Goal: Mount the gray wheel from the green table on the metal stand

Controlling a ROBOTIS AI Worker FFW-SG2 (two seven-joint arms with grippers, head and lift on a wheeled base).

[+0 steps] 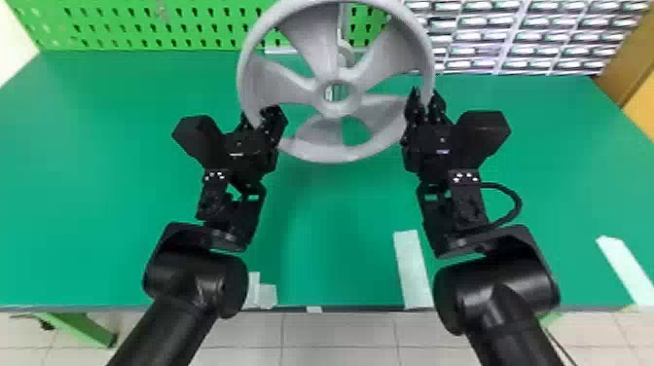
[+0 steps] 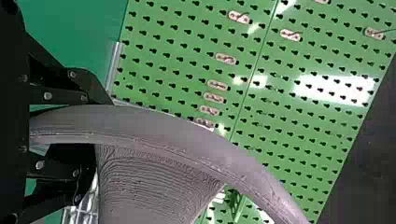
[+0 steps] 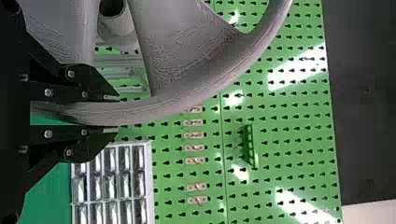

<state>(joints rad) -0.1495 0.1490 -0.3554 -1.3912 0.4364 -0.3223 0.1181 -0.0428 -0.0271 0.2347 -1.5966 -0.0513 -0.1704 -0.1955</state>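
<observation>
The gray wheel (image 1: 336,152) is held up above the green table (image 1: 336,209), between both arms, its spokes and open hub facing the head camera. At its lower left rim is my left gripper (image 1: 264,121), shut on the rim; the left wrist view has the wheel (image 2: 154,123) between the fingers of that gripper (image 2: 95,123). My right gripper (image 1: 426,108) is shut on the right side of the rim, and in the right wrist view that gripper (image 3: 114,114) pinches the wheel (image 3: 187,100). Behind the wheel, partly hidden by it, rises the metal stand (image 1: 346,24).
A green pegboard (image 1: 146,29) stands along the table's back edge. Right of it is a rack of small drawers (image 1: 530,34). Pale tape strips (image 1: 412,270) lie near the table's front edge.
</observation>
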